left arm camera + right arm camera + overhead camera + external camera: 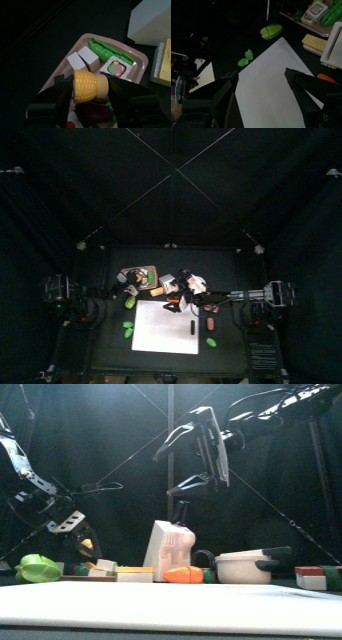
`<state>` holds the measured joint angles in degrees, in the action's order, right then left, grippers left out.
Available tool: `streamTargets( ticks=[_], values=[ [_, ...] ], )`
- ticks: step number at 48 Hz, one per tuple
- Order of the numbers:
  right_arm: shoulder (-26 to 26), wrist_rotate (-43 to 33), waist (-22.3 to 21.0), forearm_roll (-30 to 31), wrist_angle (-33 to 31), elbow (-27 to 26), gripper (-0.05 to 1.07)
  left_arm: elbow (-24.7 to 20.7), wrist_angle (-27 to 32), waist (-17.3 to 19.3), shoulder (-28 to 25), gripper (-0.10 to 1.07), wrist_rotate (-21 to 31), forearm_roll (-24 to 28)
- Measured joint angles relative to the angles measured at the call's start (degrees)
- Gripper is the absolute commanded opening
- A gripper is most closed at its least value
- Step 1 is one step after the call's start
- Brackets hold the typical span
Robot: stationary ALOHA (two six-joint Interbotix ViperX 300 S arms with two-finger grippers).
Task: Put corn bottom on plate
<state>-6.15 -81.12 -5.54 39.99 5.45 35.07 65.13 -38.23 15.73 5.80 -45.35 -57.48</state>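
Corn (pixel 89 86) sits clamped in left claw (pixel 90 95), apparently over half-hidden tray (pixel 137 59); right claw (pixel 264 75) wide.

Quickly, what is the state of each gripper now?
Left gripper: closed on the corn piece.
Right gripper: open, holding nothing.

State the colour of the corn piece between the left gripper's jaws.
Yellow. The corn piece shows best in the left wrist view, held over the tray.
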Motion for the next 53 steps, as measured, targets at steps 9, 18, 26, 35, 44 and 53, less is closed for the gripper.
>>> streamTargets(
  ticks=[9, 18, 26, 35, 44, 53],
  values=[
    [0.1, 0.0, 0.0, 0.0, 0.0, -0.1, 1.03, 0.0, 0.0, -0.1, 1.2, 0.94, 0.0, 0.0],
    [0.1, -0.1, 0.0, 0.0, 0.0, -0.1, 1.03, 0.0, -0.2, -0.3, 3.3, 0.94, 0.0, 0.0],
    [0.4, 0.0, 0.0, 0.0, 0.0, -0.1, 1.03, 0.3, -0.8, -0.3, 5.9, 0.94, 0.0, 0.0],
    [0.4, 0.0, 0.0, 0.0, -0.1, -0.1, 1.03, 1.8, -2.2, -1.2, 10.3, 0.94, 0.1, 0.0],
    [0.4, -0.1, 0.0, 0.0, -0.6, -0.2, 1.03, 3.7, -2.3, -1.8, 13.2, 0.94, 0.1, 0.0],
    [0.5, -0.1, 0.0, 0.1, -1.8, -0.2, 1.03, 4.5, -2.2, -2.6, 14.1, 0.94, 0.1, 0.0]
  ],
)
